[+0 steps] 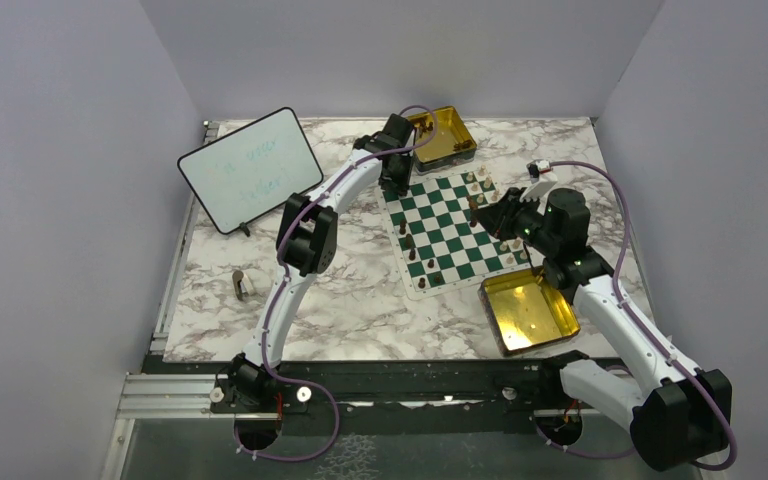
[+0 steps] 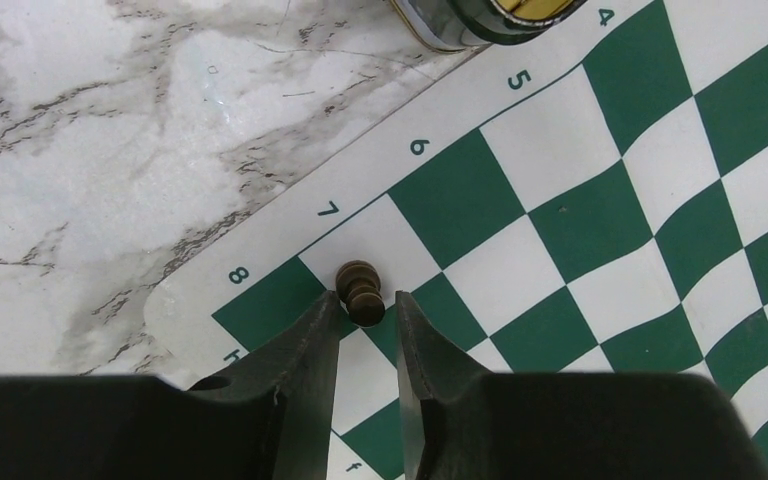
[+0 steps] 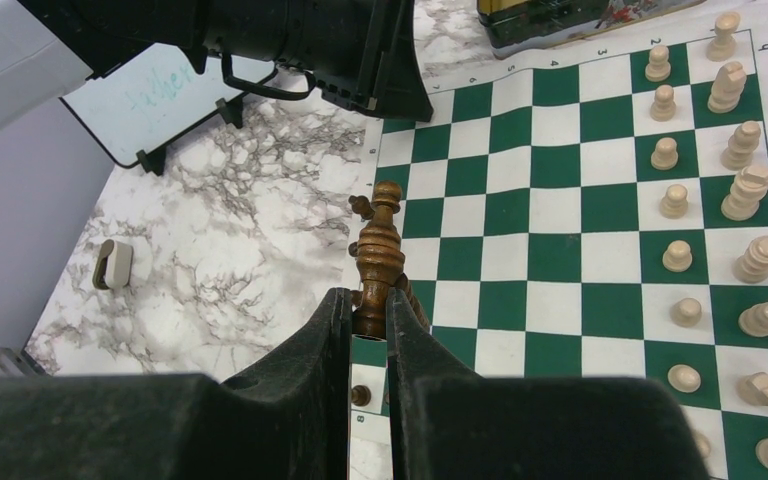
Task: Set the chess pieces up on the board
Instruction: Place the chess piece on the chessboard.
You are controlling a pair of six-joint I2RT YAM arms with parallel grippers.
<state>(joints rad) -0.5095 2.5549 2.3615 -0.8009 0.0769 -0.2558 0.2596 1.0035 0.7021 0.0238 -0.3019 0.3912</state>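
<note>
Marble-patterned tabletop [image 1: 360, 310] is filling the top view, and we are seeing the board [image 1: 450, 225] lying right of centre between two gold tins, one [image 1: 445, 135] at its far edge and one [image 1: 530, 310] at its near right corner. Cream chess pieces [image 1: 480, 183] are standing along the board's far right side, and a few dark chess pieces [image 1: 410, 245] along its left side. A whiteboard [image 1: 250, 170] is leaning at the far left.

From the left wrist we are watching the left gripper [image 2: 368, 297] at the board's corner, by the edge numbers 7 and 8. Its jaws are standing narrowly apart around an upright dark pawn [image 2: 360, 285], with a sliver of gap on one side.

From the right wrist we are watching the right gripper [image 3: 368, 300] clamping a tall dark piece [image 3: 380, 250] by its lower body, upright, over the board.
</note>
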